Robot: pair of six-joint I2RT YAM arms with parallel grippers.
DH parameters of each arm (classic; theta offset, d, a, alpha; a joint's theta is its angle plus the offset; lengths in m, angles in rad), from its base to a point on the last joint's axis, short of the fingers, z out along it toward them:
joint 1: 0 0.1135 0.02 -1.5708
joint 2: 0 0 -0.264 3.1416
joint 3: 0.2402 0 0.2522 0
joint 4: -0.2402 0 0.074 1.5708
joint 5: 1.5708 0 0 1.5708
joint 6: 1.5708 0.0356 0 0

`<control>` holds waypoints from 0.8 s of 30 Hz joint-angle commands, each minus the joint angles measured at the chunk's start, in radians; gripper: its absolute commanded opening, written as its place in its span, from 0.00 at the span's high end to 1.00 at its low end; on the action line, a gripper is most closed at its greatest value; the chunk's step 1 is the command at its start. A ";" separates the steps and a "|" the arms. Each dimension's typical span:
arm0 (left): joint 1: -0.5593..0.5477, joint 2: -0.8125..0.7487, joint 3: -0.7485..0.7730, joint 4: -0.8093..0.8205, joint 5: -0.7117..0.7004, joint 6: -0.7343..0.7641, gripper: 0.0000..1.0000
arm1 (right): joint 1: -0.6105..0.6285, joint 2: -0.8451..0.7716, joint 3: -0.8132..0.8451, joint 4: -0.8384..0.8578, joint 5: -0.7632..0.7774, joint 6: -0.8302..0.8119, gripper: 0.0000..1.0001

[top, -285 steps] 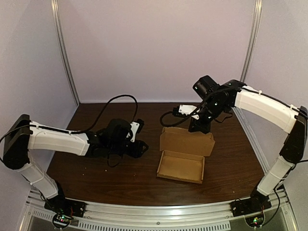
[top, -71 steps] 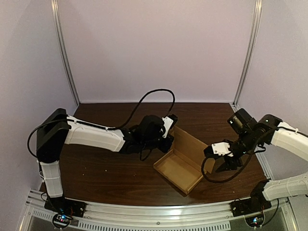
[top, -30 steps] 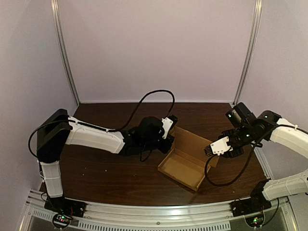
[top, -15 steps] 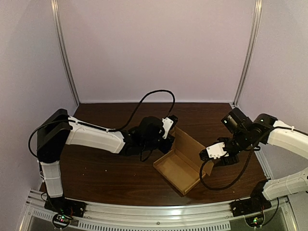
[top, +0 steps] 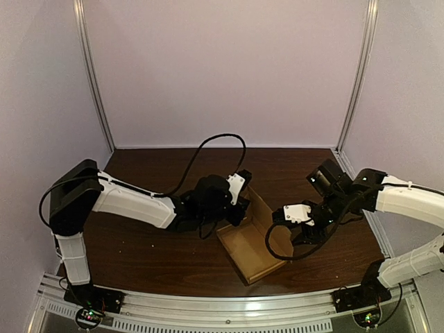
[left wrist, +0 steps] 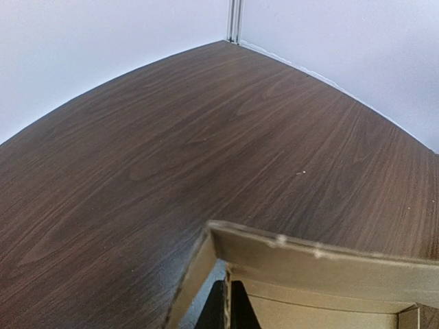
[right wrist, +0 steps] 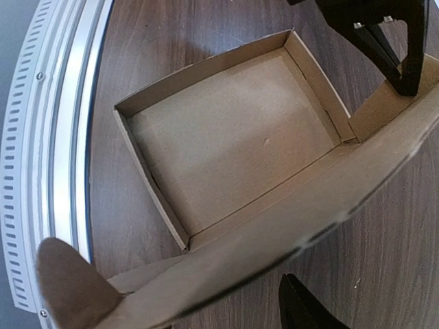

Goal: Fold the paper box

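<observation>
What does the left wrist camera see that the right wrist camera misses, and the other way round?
Only the left wrist view shows the walls and the corner post beyond the table's far edge. Only the right wrist view shows the metal rail. Both show the box's cardboard and the dark wooden table.

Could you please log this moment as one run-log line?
left claw: shut on lid | right claw: at lid's outer face, grip unclear | lid: raised | tray: open, empty
</observation>
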State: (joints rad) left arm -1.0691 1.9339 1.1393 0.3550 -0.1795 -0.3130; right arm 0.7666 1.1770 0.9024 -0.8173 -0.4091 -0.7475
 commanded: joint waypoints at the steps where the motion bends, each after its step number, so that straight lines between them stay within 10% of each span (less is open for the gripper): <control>1: -0.013 -0.005 -0.061 -0.042 0.003 -0.020 1.00 | 0.010 0.022 0.004 0.085 0.043 0.114 0.47; 14: -0.017 -0.025 -0.131 0.017 -0.040 -0.001 1.00 | 0.020 -0.033 0.028 -0.093 -0.057 0.019 0.42; 24: -0.023 -0.041 -0.364 0.457 -0.062 0.056 1.00 | 0.020 0.023 0.175 -0.176 -0.133 0.037 0.42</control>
State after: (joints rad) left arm -1.0866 1.8866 0.8753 0.7040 -0.2203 -0.2924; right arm 0.7795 1.1728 1.0161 -0.9512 -0.4915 -0.7113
